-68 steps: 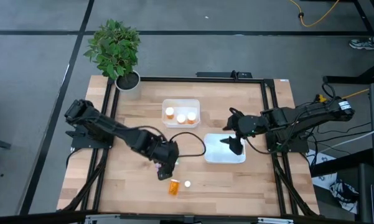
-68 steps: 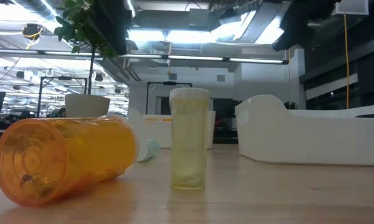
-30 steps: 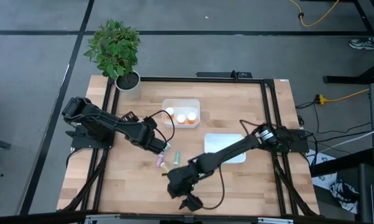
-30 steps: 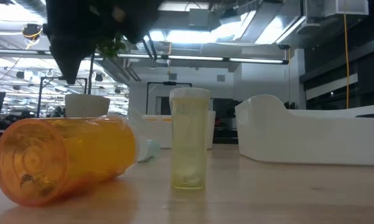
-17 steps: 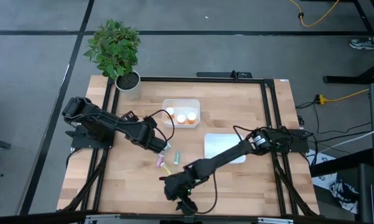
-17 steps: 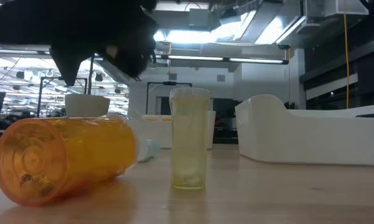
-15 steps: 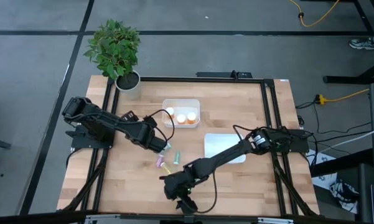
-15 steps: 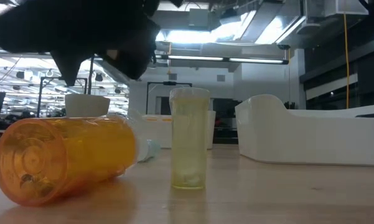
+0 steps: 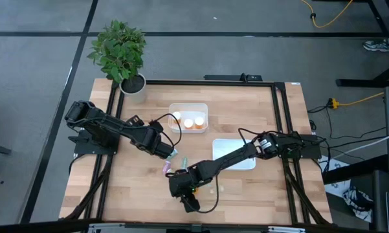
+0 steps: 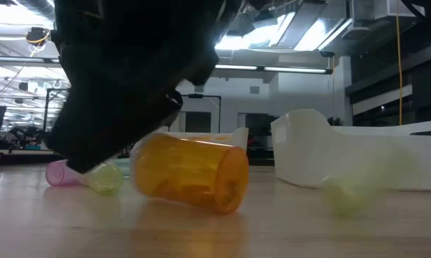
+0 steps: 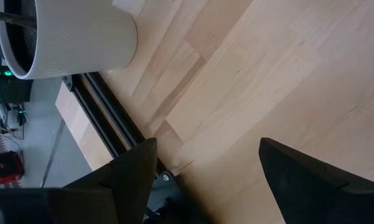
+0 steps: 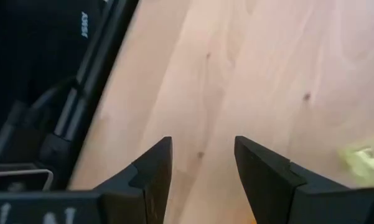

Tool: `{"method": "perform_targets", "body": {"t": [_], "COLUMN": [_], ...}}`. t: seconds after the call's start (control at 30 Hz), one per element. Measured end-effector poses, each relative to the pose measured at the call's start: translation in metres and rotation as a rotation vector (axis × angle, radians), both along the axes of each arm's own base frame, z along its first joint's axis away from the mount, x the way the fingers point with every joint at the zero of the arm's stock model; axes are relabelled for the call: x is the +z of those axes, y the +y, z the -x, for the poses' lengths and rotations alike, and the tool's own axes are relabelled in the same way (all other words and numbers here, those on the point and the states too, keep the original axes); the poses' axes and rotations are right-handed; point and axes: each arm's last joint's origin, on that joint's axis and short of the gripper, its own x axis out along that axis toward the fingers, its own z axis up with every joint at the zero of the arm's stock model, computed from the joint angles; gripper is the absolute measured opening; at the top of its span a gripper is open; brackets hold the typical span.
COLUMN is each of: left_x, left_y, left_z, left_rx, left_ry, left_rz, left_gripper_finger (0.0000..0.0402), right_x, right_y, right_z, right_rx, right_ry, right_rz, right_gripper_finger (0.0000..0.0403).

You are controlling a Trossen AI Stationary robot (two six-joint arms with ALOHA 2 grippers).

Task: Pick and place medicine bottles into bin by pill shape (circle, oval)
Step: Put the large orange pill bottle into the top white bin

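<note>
Wooden table (image 9: 246,110) carries all items. Left gripper (image 9: 170,153), fingers spread, hovers at 9 o'clock of centre beside pastel bottles (image 9: 171,169). Right gripper (image 9: 189,202), fingers parted with nothing visibly between them, sits at 6 o'clock above a toppled orange bottle (image 10: 192,172).

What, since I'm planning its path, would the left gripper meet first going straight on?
Probably the bare table: it alone shows ahead of the open left gripper in its wrist view, though depth is unclear.
</note>
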Motion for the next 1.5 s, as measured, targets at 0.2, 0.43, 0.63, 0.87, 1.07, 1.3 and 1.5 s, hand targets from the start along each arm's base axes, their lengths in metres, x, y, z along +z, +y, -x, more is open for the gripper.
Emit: {"method": "perform_targets", "body": {"t": [0.2,0.43,0.63,0.87,1.07,1.3,1.5], "left_x": [0.000,0.000,0.000,0.000,0.000,0.000,0.000], "left_y": [0.000,0.000,0.000,0.000,0.000,-0.001,-0.001], "left_z": [0.000,0.000,0.000,0.000,0.000,-0.001,-0.001], "left_rx": [0.000,0.001,0.003,0.003,0.006,0.007,0.007], "left_ry": [0.000,-0.001,-0.003,-0.004,-0.007,-0.020,-0.021], "left_rz": [0.000,-0.001,-0.001,-0.001,-0.001,0.002,0.002], "left_gripper_finger": [0.0275,0.0275,0.0275,0.0275,0.0275,0.0275,0.0275], "right_x": [0.008,0.025,0.023,0.023,0.046,0.035,0.023], "right_y": [-0.013,-0.022,-0.003,0.021,0.033,0.035,0.031], "right_z": [0.001,0.009,0.021,0.037,0.049,0.054,0.054], "right_rx": [0.008,-0.030,0.003,-0.147,-0.272,-0.390,-0.435], "right_ry": [0.080,0.160,0.188,0.133,0.142,0.229,0.256], "right_rz": [0.029,0.208,0.245,0.490,0.553,0.468,0.449], "right_gripper_finger": [0.0176,0.0176,0.0176,0.0176,0.0176,0.0176,0.0176]}}
